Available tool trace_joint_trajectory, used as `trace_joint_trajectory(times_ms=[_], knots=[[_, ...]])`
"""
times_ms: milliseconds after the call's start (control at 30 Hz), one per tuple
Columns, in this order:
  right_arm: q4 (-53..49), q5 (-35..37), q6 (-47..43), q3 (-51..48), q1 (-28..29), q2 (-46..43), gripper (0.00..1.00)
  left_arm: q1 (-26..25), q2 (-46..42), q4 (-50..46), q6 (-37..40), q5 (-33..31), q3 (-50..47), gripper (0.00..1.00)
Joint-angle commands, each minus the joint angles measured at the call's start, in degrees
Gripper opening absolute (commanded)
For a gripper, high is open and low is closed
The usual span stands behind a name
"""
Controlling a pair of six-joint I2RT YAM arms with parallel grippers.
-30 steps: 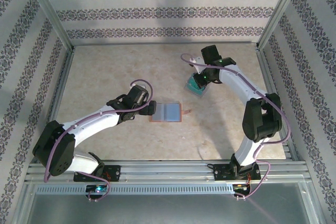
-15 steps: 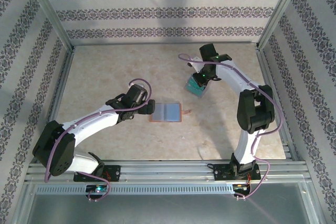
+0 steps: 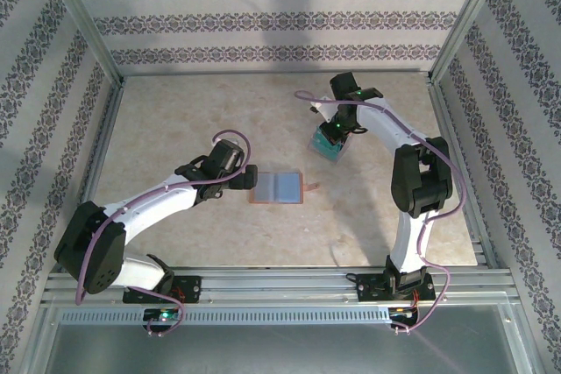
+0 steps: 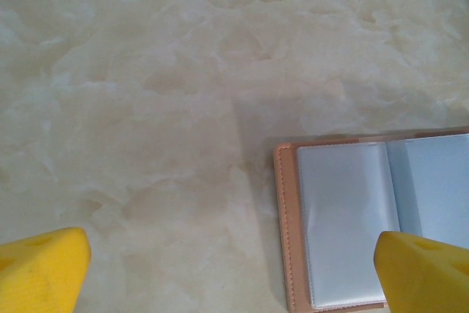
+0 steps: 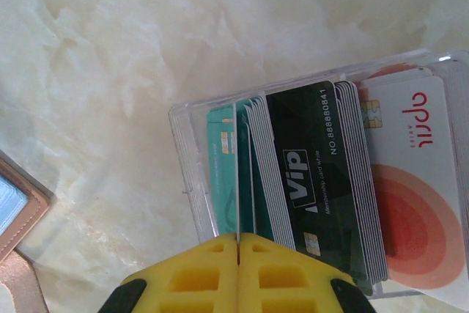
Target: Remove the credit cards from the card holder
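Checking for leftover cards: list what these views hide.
- Card holder pockets: left wrist view, right page cropped by frame edge, corner behind yellow fingertip.
- Credit cards: top view, too small.
- Whether right gripper pinches a card: right wrist view, thin edge-on line, unclear.

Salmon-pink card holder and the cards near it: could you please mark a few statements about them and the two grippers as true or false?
1. The salmon-pink leather-like card holder lies open on the marbled table. True.
2. The left gripper is shut. False: its yellow fingers stand wide apart beside the holder's edge.
3. The right gripper is shut, at a clear plastic box holding cards. True.
4. The black VIP card sits in the holder's pocket. False: it stands in the clear box, next to teal cards.
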Motion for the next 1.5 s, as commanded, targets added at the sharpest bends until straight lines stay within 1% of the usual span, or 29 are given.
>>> trace_joint_trajectory(times_ms=[0,200,500,900,1067,1167,1233,1300,1467], knots=[[-1.0,-0.7,-0.9,-0.1,-0.9,0.2,0.03,0.9,-0.7,2.2,-0.9,0.2,-0.8,0.99],[-0.8,-1.2,-0.9,-0.7,-1.1,0.2,0.03,1.2,-0.7,2.6,-1.3,1.0,-1.2,0.99],[-0.2,-5.7,-1.3,-2.0,-1.7,0.4,0.03,1.6,-1.4,2.6,-1.6,1.1,-1.8,0.99],[-0.2,-6.2,-0.9,-2.2,-1.9,1.6,0.07,2.0,-1.8,3.0,-2.4,1.6,-2.6,0.99],[-0.3,-6.0,-0.4,-1.9,-1.9,2.1,0.13,2.1,-2.0,3.0,-2.5,1.7,-2.9,0.99],[-0.3,-5.9,-0.1,-1.8,-1.9,2.1,0.19,2.3,-2.5,3.0,-2.6,1.6,-3.2,0.99],[-0.2,-5.5,0.2,-1.7,-1.9,1.9,0.21,2.4,-2.8,3.0,-2.7,1.6,-3.3,0.99],[-0.2,-5.1,0.4,-1.7,-1.9,1.7,0.25,2.6,-3.1,3.0,-2.7,1.5,-3.5,0.99],[0.1,-4.6,0.7,-2.1,-1.9,0.5,0.25,2.8,-3.7,2.9,-2.7,1.5,-3.8,0.99]])
